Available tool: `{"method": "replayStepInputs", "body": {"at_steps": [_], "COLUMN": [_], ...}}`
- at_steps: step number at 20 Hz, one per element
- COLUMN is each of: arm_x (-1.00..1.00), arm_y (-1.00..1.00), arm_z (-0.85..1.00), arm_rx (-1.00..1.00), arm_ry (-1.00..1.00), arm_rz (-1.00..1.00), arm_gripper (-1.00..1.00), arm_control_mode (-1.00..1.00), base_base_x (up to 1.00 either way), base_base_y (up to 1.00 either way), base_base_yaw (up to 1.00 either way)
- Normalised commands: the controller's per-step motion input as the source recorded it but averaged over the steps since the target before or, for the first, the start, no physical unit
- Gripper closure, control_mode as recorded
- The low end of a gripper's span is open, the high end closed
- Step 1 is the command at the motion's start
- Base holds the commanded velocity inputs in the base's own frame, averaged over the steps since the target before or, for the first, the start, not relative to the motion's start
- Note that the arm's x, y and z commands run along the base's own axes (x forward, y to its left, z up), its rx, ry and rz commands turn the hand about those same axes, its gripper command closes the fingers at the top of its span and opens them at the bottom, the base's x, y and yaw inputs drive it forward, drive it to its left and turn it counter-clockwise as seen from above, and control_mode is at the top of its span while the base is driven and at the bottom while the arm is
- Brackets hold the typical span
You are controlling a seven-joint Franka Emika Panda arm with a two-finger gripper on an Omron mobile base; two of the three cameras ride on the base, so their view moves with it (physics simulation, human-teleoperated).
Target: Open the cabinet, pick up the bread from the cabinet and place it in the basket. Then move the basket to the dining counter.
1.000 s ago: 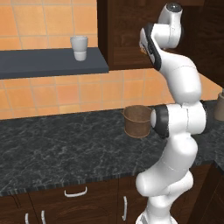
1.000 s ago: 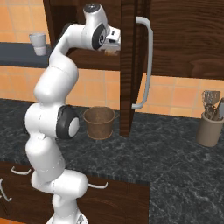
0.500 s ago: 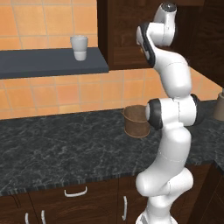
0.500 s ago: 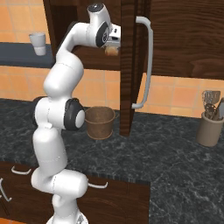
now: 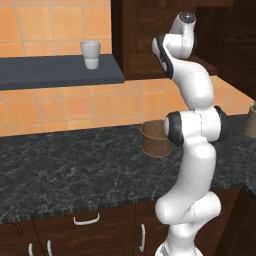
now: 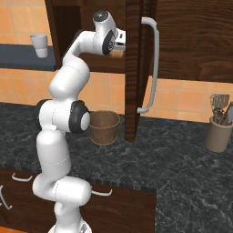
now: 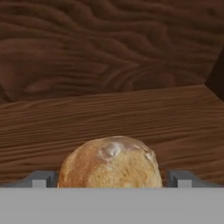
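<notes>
The dark wooden cabinet stands open, its door (image 6: 132,68) swung out edge-on with the long silver handle (image 6: 153,63) facing right. My arm reaches up into it. On the wooden shelf inside lies the golden-brown bread (image 7: 111,162), also glimpsed beside the hand (image 6: 119,53). My gripper (image 7: 110,180) is open, one fingertip (image 7: 42,179) on each side of the bun, small gaps showing between them. The brown woven basket (image 6: 104,127) stands upright on the black counter below the cabinet, partly behind my arm (image 5: 155,139). The dining counter is out of view.
A white cup (image 5: 90,54) sits on the dark wall shelf (image 5: 55,75) to the left. A utensil crock (image 6: 218,133) stands on the black veined counter (image 5: 75,170) at the right. The open door hangs just right of my hand. Low cabinets with curved handles run below.
My arm has straightened upward and pushed the hand deeper into the cabinet, towards the bread. Basket, cup and door have stayed put.
</notes>
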Motion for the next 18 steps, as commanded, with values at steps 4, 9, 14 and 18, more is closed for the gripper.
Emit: {"method": "replayStepInputs", "body": {"at_steps": [4,9,14,18], "arm_x": [0.22,0.01,0.0,0.01], "arm_y": [0.0,0.0,0.0,0.0], "arm_z": [-0.02,-0.33,-0.48,-0.16], "arm_rx": [0.0,0.0,0.0,0.01], "arm_ry": [0.09,0.02,-0.03,0.0], "arm_rz": [-0.02,-0.01,0.0,0.0], "arm_gripper": [-1.0,-1.0,-1.0,-1.0], "arm_control_mode": [-1.0,-1.0,-1.0,-1.0], "base_base_x": [0.0,0.0,0.0,0.0], "base_base_y": [0.0,0.0,0.0,0.0], "base_base_yaw": [0.0,0.0,0.0,0.0]}}
